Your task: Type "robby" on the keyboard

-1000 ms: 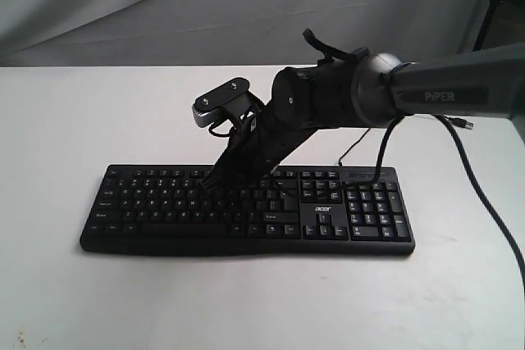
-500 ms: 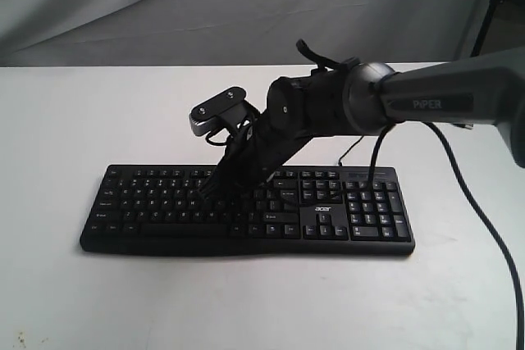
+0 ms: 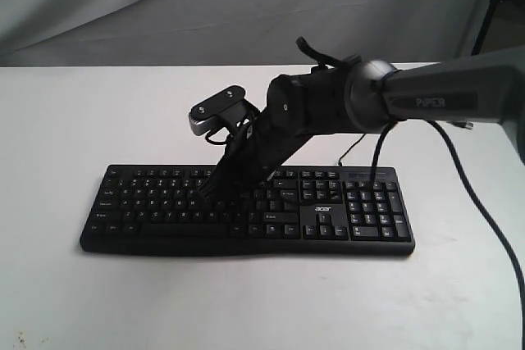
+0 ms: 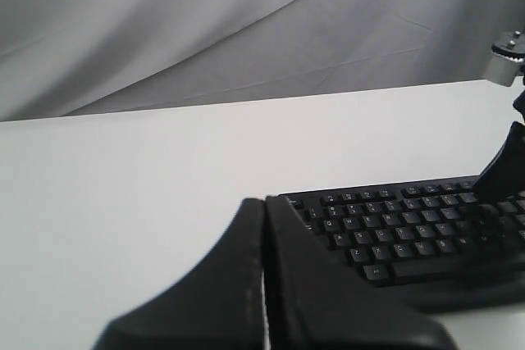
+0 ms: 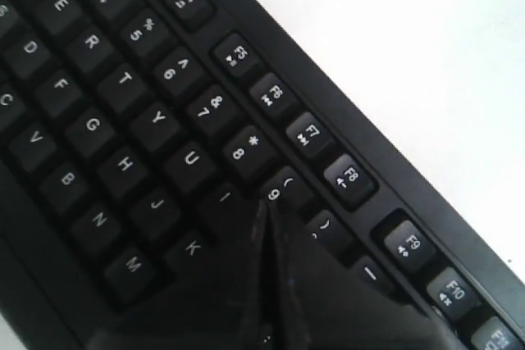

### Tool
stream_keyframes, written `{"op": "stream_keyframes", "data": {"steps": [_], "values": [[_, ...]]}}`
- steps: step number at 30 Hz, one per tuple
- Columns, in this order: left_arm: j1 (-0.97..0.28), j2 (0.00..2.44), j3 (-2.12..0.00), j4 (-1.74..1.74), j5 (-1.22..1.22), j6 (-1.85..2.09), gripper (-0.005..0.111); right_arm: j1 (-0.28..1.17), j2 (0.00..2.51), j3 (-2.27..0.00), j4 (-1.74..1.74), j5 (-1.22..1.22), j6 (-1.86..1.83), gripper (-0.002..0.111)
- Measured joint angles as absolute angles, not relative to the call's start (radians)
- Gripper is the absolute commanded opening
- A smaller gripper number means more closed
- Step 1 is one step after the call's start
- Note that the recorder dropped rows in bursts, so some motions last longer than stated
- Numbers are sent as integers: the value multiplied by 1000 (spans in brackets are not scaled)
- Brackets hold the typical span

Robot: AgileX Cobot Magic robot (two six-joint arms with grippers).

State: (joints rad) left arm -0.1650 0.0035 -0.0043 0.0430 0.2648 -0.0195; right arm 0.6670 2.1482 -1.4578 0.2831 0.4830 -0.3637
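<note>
The black keyboard (image 3: 164,206) lies across the middle of the white table, its white acer logo (image 3: 326,199) right of centre. My right gripper (image 3: 208,189) reaches in from the right and slants down onto the upper letter rows, shut with nothing held. In the right wrist view its tip (image 5: 267,206) sits just below the 9 key (image 5: 279,188), beside the I key (image 5: 223,200), covering the key underneath. My left gripper (image 4: 264,202) is shut and empty, hovering off the keyboard's (image 4: 394,227) left end; the exterior view does not show it.
The keyboard's thin cable (image 3: 353,149) runs off behind the number pad. A thicker arm cable (image 3: 484,202) hangs over the table at the right. A grey cloth backdrop (image 3: 164,6) rises behind the table's far edge.
The right arm has shifted slightly left and dipped, bringing its shut tip lower onto the keys. In the last half second it has barely moved.
</note>
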Motion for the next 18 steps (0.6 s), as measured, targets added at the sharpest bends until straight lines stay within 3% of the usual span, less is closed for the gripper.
{"op": "stream_keyframes", "data": {"steps": [18], "values": [[-165,3,-4,43,265,-20,0,817,2199,-1567,279,539,-350,0]]}}
